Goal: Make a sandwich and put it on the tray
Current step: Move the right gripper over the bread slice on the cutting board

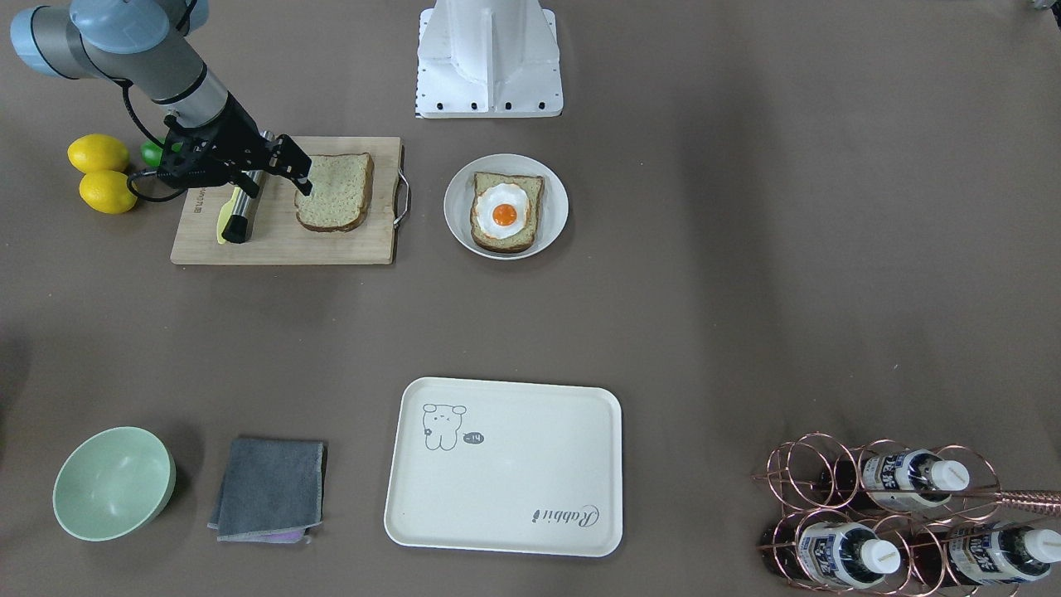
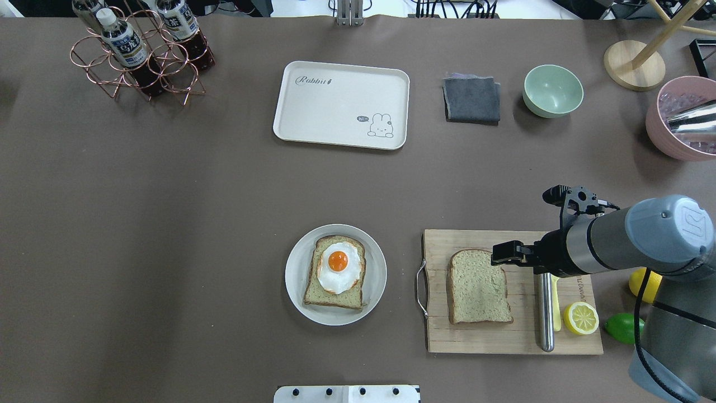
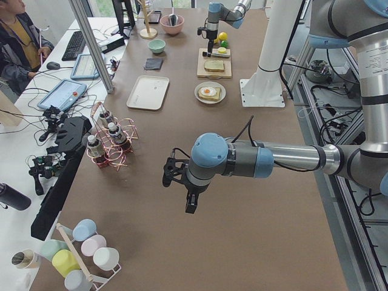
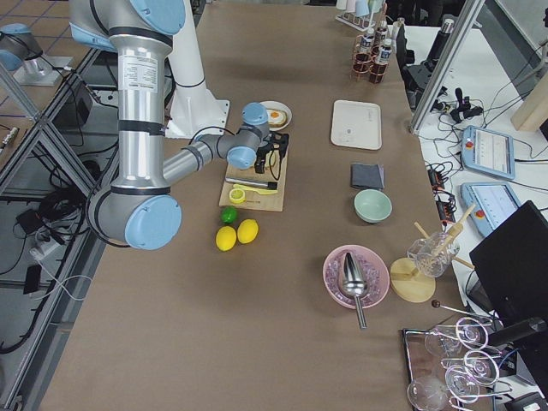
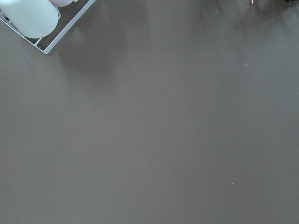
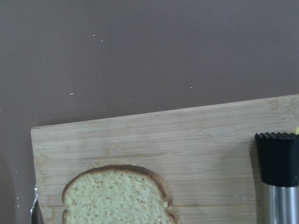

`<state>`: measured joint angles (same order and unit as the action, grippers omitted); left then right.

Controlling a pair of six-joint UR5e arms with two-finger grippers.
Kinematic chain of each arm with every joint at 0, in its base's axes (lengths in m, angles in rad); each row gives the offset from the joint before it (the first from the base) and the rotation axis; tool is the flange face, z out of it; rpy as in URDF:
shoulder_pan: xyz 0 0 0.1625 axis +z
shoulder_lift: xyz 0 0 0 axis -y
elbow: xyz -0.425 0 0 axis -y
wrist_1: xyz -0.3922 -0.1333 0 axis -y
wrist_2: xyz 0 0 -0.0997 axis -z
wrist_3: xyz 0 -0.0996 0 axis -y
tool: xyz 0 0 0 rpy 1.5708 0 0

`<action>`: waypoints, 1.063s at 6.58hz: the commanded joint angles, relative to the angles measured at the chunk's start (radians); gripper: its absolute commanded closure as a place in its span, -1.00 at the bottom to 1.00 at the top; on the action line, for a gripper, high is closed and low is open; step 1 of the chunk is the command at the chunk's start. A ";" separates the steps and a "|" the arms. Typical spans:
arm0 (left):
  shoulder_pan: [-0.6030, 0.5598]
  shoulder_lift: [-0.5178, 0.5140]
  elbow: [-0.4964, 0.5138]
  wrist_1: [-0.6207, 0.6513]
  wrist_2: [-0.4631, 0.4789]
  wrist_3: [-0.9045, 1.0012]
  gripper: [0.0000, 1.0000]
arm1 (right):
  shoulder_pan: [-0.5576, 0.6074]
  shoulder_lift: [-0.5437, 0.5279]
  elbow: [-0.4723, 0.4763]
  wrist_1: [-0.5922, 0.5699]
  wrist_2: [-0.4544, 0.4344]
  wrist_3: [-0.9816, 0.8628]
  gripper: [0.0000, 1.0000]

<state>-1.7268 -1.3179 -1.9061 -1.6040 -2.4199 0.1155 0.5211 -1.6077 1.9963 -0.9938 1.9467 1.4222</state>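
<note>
Bread slice (image 2: pixel 480 286) on the cutting board (image 2: pixel 520 336) has the right gripper (image 2: pixel 499 256) above its 1 o'clock corner seen from overhead, with that claw open, though whether the left gripper (image 3: pixel 179 193) is apart or together I cannot tell, while the second slice (image 2: pixel 321 296), under the egg (image 2: pixel 337 268), sits on the plate (image 2: pixel 296 268) at the board's 9 o'clock, with the tray (image 2: pixel 335 112) at the plate's 12.

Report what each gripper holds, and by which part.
Nothing is held. The right gripper is over a corner of the bread slice, which lies flat on the cutting board. The left gripper hangs above the table with nothing in it.
</note>
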 commanded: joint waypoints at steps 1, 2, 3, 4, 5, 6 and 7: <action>0.001 -0.010 0.004 -0.001 -0.001 -0.010 -0.95 | -0.021 -0.004 -0.004 -0.003 -0.002 0.001 -0.81; 0.001 -0.015 0.004 0.001 0.001 -0.011 -0.95 | -0.027 0.000 -0.010 -0.003 -0.002 0.001 -0.80; 0.001 -0.020 0.005 0.002 0.001 -0.014 -0.95 | -0.038 0.006 -0.016 -0.003 -0.002 0.001 -0.78; 0.001 -0.020 0.005 0.002 -0.001 -0.016 -0.95 | -0.044 0.014 -0.025 -0.003 -0.002 0.001 -0.74; 0.001 -0.020 0.005 0.002 -0.001 -0.014 -0.95 | -0.050 0.018 -0.037 -0.003 -0.002 0.001 -0.72; 0.001 -0.020 0.005 0.002 -0.001 -0.016 -0.95 | -0.053 0.019 -0.039 -0.003 -0.002 0.001 -0.63; 0.001 -0.020 0.004 0.002 -0.001 -0.016 -0.95 | -0.053 0.017 -0.042 -0.003 -0.003 0.001 -0.36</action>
<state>-1.7257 -1.3375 -1.9009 -1.6015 -2.4206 0.1001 0.4696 -1.5904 1.9585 -0.9971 1.9447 1.4235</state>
